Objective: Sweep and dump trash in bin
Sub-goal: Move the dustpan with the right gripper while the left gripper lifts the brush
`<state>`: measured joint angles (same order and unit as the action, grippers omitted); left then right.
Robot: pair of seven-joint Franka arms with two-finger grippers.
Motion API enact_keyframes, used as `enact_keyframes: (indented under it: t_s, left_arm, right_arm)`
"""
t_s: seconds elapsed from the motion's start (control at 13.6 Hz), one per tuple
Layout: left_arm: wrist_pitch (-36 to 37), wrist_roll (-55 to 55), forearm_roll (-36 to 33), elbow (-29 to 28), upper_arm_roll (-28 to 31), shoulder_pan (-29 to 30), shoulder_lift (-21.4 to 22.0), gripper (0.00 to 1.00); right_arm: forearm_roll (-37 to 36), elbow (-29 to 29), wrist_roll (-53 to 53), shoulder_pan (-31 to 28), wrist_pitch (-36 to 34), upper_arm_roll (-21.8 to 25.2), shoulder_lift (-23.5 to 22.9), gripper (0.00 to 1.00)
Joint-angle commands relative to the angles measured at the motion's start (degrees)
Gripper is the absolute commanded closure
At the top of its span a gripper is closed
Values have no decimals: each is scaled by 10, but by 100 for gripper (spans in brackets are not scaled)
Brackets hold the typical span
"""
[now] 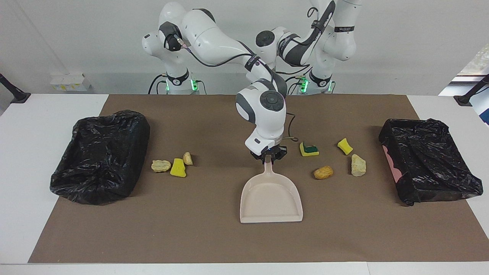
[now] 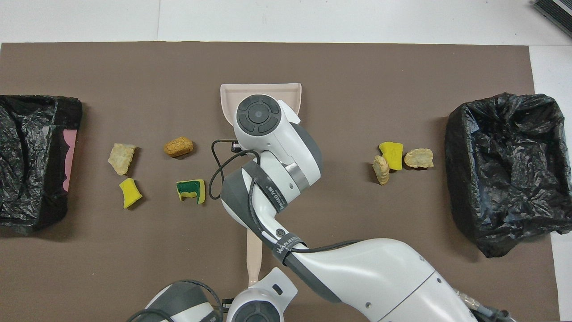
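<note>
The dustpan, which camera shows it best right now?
The facing view: the dustpan shows whole there, tray open and empty on the brown mat, with the right gripper shut on its handle. In the overhead view the right arm hides most of it; only the tray's front edge and part of the handle show.

Seven small scraps [image 1: 178, 167] on mat [image 1: 191, 236]
</note>
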<state>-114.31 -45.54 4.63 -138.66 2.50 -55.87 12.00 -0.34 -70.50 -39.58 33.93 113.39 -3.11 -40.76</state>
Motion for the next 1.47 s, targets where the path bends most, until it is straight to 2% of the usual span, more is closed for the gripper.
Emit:
enact_keyframes:
  t_s: [0.0, 0.22, 0.44, 0.59, 0.73, 1.03, 1.17, 1.39]
  left_arm:
    - [73, 49, -33, 34, 0, 67, 22, 100]
    - [95, 112, -44, 39, 0, 146, 53, 100]
    - [124, 157, -98, 43, 0, 215, 65, 100]
    - [111, 192, -128, 51, 0, 279, 52, 100]
    - [102, 229, -142, 70, 0, 339, 30, 100]
    - [25, 236, -154, 76, 0, 437, 7, 100]
    - [18, 237, -164, 71, 0, 470, 2, 100]
    - [13, 231, -166, 55, 0, 478, -24, 100]
  right_arm:
    - [-3, -24, -2, -10, 1, -5, 22, 100]
    - [-5, -24, 76, -39, -21, -4, 44, 100]
    - [-4, -24, 200, -68, -49, -5, 62, 100]
    - [-11, -38, 320, -83, -63, -4, 81, 100]
    - [-12, -96, 439, -88, -53, -4, 110, 100]
    - [-12, -144, 643, -101, -71, -5, 137, 100]
    - [-12, -152, 732, -98, -102, -4, 145, 100]
    - [-16, -203, 937, -98, -37, -4, 163, 100]
